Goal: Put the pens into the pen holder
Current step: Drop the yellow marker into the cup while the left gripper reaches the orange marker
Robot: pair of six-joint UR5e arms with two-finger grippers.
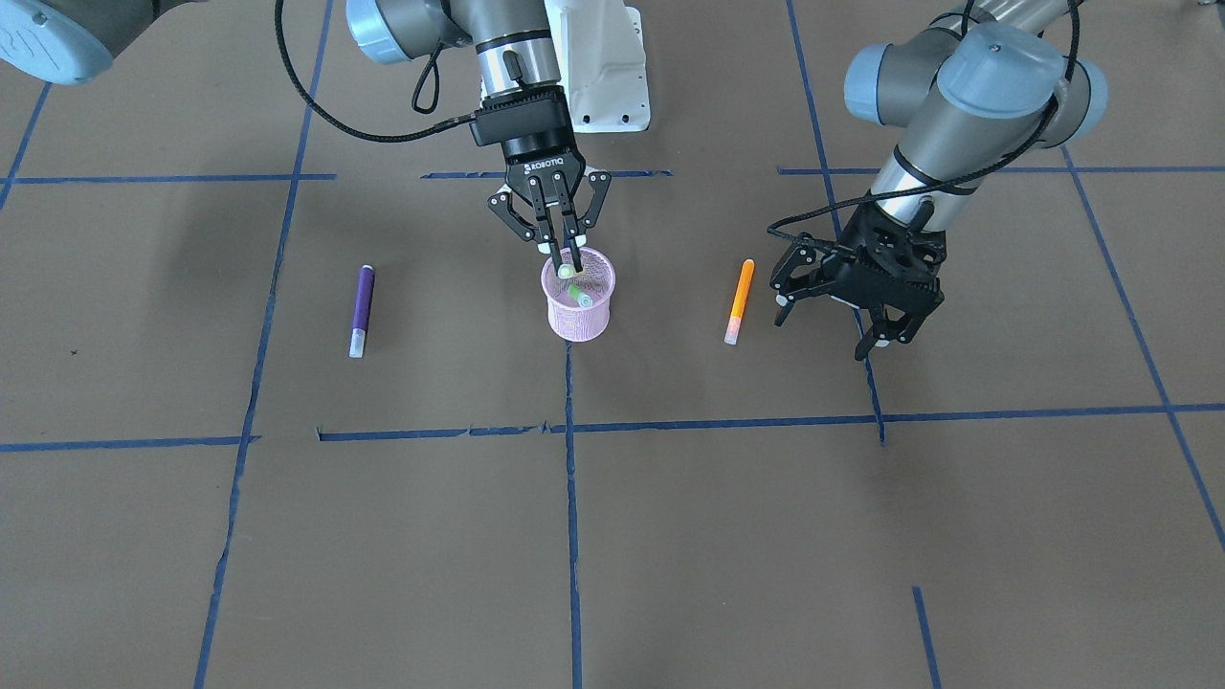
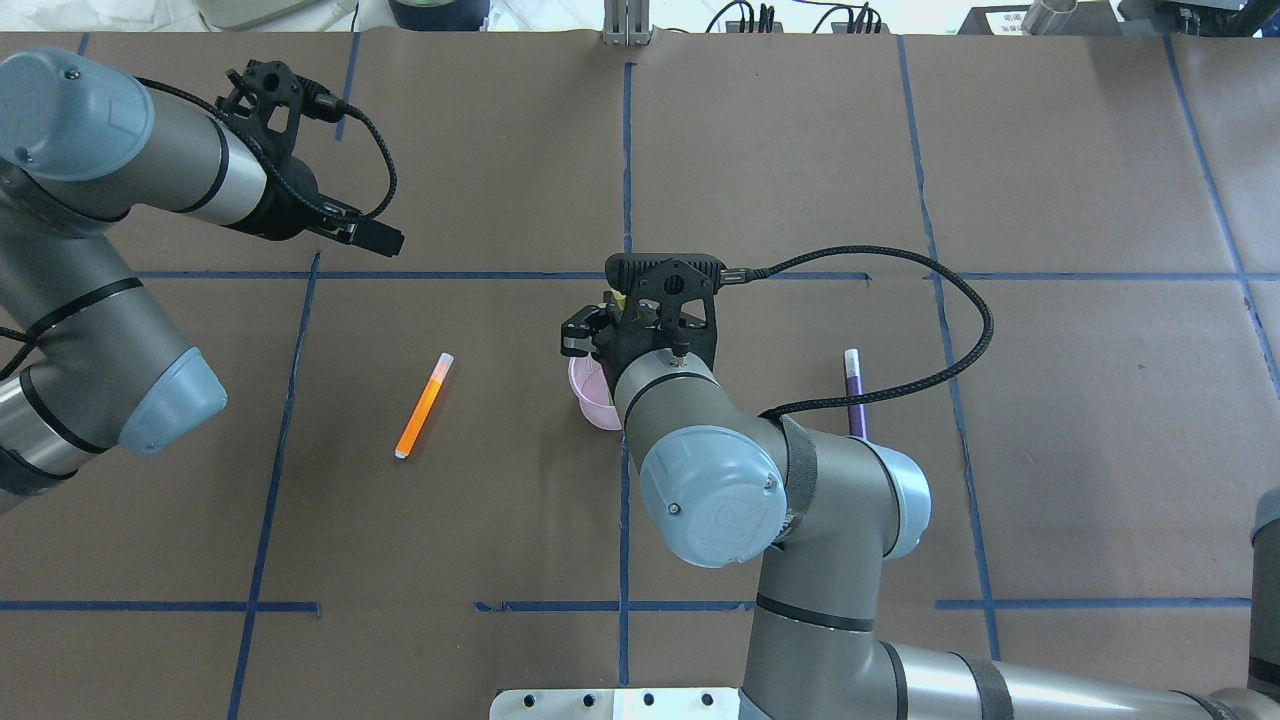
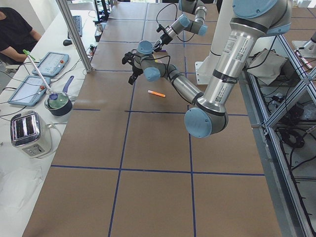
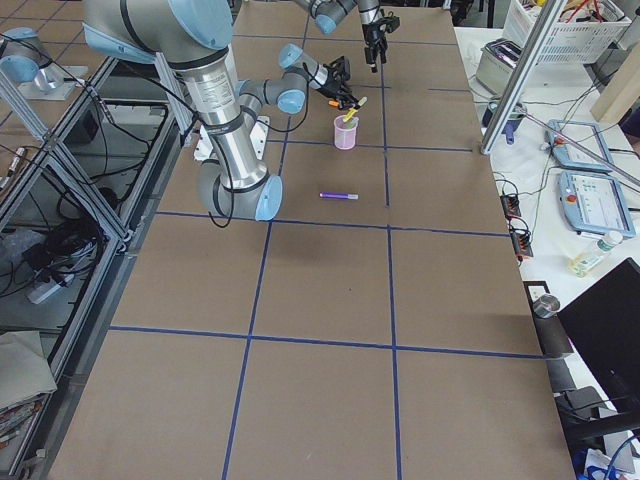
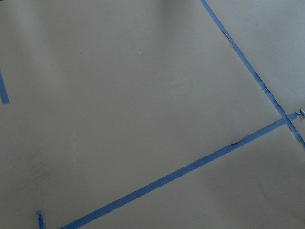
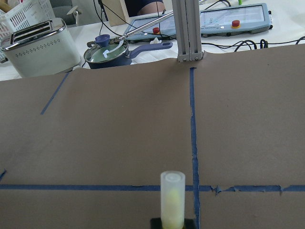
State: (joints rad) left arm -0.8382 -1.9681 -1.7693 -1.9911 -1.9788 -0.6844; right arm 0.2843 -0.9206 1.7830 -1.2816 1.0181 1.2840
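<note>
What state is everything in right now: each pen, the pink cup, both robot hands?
purple pen: lying on table
orange pen: lying on table
green pen: inside pen holder
yellow pen: gripped at pen holder's opening
pen holder: upright
right gripper: shut on yellow pen
left gripper: open, empty

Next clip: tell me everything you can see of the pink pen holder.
The pen holder is a small round pink wire-mesh cup with a solid rim, tapering slightly downward. It stands upright on the brown table at a blue tape line. A green pen leans inside. The right hand, shut on a yellow pen, hangs at its mouth.
</note>
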